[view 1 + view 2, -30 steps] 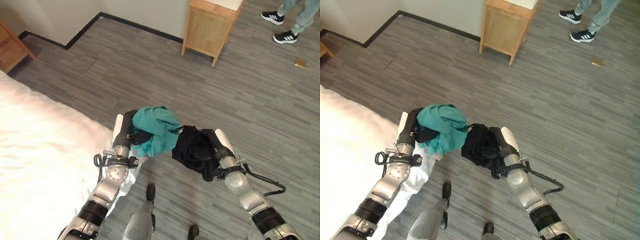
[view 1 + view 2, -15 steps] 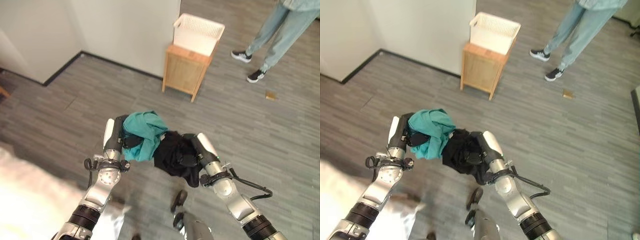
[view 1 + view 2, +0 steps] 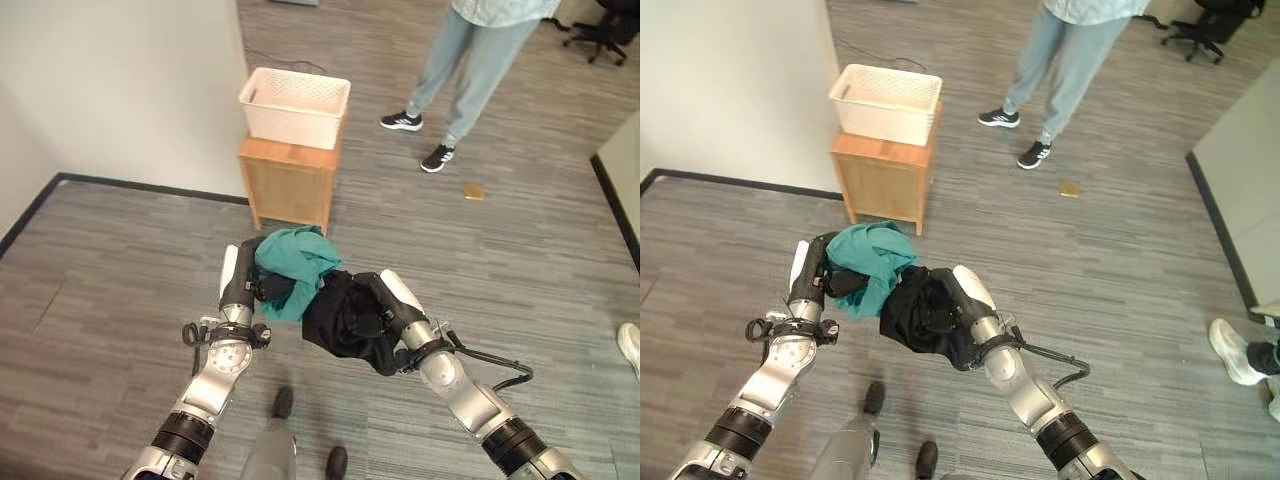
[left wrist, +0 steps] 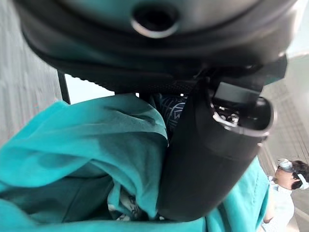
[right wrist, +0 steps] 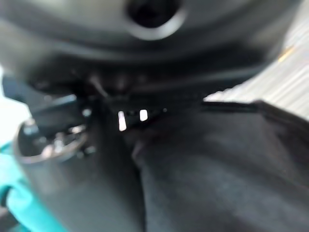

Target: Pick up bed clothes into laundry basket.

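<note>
Nearest, both silver-grey arms reach forward and up from the lower edge, held out over the grey plank floor with their loads raised clear of it. The left hand points away from the robot, forearm nearly straight, and its fingers curl round a crumpled teal cloth garment that drapes over and beside the hand; the wrist view shows the thumb pressed into the teal folds. The right hand comes in from the lower right, angled toward the left, its fingers wrapped into a bunched black cloth garment that hangs below the palm. The two bundles touch, teal on the left and a little farther, black on the right and nearer. Beyond them, against the white wall, stands a small wooden bedside cabinet carrying a white plastic lattice laundry basket on its top. Farther right, a person in light blue trousers and dark sneakers stands on the floor.
</note>
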### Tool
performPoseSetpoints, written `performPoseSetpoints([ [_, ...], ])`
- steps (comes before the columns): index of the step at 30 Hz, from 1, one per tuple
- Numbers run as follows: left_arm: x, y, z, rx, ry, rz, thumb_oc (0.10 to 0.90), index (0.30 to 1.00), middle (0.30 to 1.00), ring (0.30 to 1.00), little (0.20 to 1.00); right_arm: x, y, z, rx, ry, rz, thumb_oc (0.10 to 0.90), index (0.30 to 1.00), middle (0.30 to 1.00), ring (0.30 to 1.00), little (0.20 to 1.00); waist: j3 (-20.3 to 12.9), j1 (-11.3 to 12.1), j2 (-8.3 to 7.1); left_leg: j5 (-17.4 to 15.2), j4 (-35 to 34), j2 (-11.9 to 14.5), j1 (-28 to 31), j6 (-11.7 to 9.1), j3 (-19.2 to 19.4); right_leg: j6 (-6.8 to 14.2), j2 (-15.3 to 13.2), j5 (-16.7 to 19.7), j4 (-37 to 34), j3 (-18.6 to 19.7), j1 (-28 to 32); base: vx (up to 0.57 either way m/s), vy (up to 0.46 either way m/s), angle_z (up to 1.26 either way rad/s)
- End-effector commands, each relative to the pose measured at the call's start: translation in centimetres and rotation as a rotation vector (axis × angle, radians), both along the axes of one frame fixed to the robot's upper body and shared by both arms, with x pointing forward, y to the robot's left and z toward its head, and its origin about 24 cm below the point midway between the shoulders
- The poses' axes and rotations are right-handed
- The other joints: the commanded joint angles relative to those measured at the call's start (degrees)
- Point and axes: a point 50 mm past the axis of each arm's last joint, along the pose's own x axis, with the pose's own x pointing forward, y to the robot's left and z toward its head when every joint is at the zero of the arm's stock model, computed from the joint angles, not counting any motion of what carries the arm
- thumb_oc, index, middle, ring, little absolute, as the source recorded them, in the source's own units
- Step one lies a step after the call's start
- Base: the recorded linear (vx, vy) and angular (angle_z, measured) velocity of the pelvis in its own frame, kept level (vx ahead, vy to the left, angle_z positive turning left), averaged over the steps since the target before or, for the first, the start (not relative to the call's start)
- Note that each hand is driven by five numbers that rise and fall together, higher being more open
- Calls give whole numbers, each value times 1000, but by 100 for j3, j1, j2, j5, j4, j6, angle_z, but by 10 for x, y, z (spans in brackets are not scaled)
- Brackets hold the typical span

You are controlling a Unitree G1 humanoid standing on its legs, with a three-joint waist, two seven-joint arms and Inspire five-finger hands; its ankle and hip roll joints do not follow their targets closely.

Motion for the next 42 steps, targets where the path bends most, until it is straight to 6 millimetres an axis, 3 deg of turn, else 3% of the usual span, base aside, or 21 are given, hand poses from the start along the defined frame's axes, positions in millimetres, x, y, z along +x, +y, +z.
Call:
performPoseSetpoints([
  [1,11,-6,61,-14,-308,-45,400,300,300,300,300,9,29,60,181,-271,94,400,300,300,300,300,-354,281,-137,105,-511,-127,1092,80,115,917,-776,-206,1184,-743,-266,201,156,-52],
  [2,10,-6,60,-7,-303,-43,400,300,300,300,300,8,29,59,183,-270,93,400,300,300,300,300,-298,225,-105,163,-546,-124,1182,153,40,1037,-759,106,1641,-648,-539,239,134,-23],
  [4,10,-6,58,11,-296,-40,400,300,300,300,300,7,28,59,181,-269,92,400,300,300,300,300,-265,111,-63,127,-708,-116,1380,206,-100,1136,-760,252,2167,-357,-987,184,103,11],
  [5,11,-7,59,13,-298,-41,400,300,300,300,300,7,27,59,186,-267,84,400,300,300,300,300,-281,83,-75,54,-761,-144,1434,202,-203,1104,-809,96,1867,-247,-1041,279,-17,42],
  [6,15,-10,63,30,-314,-53,400,300,300,300,300,11,24,60,193,-278,53,400,300,300,300,300,-306,0,-64,32,-807,-220,1468,219,-556,914,-686,-15,1123,148,-1168,251,-51,49],
  [7,15,-10,63,30,-314,-53,400,300,300,300,300,11,24,60,193,-279,53,400,300,300,300,300,-319,-15,-60,48,-813,-214,1445,215,-572,913,-680,12,1093,132,-1173,276,-71,98],
  [8,18,-11,64,48,-314,-61,400,300,300,300,300,15,22,62,171,-292,37,400,300,300,300,300,-352,-37,-80,-74,-817,-258,1505,194,-650,950,-832,214,483,297,-1133,138,-57,103],
  [10,20,-4,62,74,-300,-29,400,300,300,300,300,19,26,68,141,-322,40,400,300,300,300,300,-399,41,-112,-179,-817,-203,1530,142,-522,1052,-1069,481,175,-3,-965,118,-87,109],
  [18,20,20,60,91,-294,70,400,300,300,300,300,24,18,77,148,-364,-6,400,300,300,300,300,-737,127,-87,-216,-817,-193,1477,-4,-600,1079,-1159,487,-128,-400,-645,60,3,44],
  [19,-46,77,-10,-91,43,40,400,300,300,300,300,-11,-113,-4,250,27,-460,400,300,300,300,300,-714,-530,-177,-546,-138,859,1688,-497,1602,896,-1668,-26,1102,-1817,-656,-36,36,33],
  [22,-43,69,-9,-136,34,35,400,300,300,300,300,-1,-111,2,276,7,-490,400,300,300,300,300,-936,-471,-120,-600,-355,735,1797,-394,1826,957,-1718,93,704,-1851,-499,-34,114,34],
  [26,-35,66,-8,-108,37,17,400,300,300,300,300,8,-105,11,257,-22,-474,400,300,300,300,300,-991,-518,-60,-590,-553,655,1947,-332,1899,1041,-1831,183,802,-1988,-483,28,49,-28],
  [28,-29,67,-3,-87,16,23,400,300,300,300,300,22,-91,29,247,-88,-417,400,300,300,300,300,-939,-580,1,-666,-674,625,2155,-321,1994,1121,-2018,468,778,-2105,-748,133,-29,-21],
  [31,-21,70,9,-73,-36,43,400,300,300,300,300,32,-76,51,238,-168,-332,400,300,300,300,300,-744,-864,62,-794,-762,700,2512,-402,1881,1205,-2114,864,406,-1821,-1625,253,-80,-18],
  [34,-12,71,21,-53,-92,62,400,300,300,300,300,32,-70,65,217,-227,-284,400,300,300,300,300,-605,-1019,89,-949,-773,877,2768,-525,1799,1326,-2150,959,291,-1470,-2015,274,-138,-25],
  [35,-7,69,30,-32,-129,44,400,300,300,300,300,29,-71,72,196,-262,-259,400,300,300,300,300,-591,-1070,38,-1099,-768,946,2901,-583,1720,1356,-2044,869,197,-1199,-1946,361,-186,-3],
  [37,-6,67,32,-19,-144,50,400,300,300,300,300,26,-71,79,201,-300,-245,400,300,300,300,300,-631,-1159,-60,-1139,-680,1119,3093,-707,1671,1287,-2014,984,413,-1013,-1980,371,-206,39],
  [38,-8,66,30,-23,-144,49,400,300,300,300,300,24,-73,80,191,-306,-241,400,300,300,300,300,-669,-1169,-64,-973,-465,1278,3113,-774,1677,1236,-1959,974,489,-1054,-1934,379,-247,66],
  [40,-12,67,26,-35,-129,49,400,300,300,300,300,20,-72,84,167,-329,-212,400,300,300,300,300,-672,-1108,-1,-237,546,1699,2706,-834,1457,979,-1626,841,402,-1233,-1572,316,-319,65],
  [42,-13,65,27,-33,-136,37,400,300,300,300,300,21,-74,89,147,-358,-211,400,300,300,300,300,-601,-930,-152,213,1728,1826,2113,-721,1228,707,-1487,710,197,-1424,-1130,338,-389,26],
])
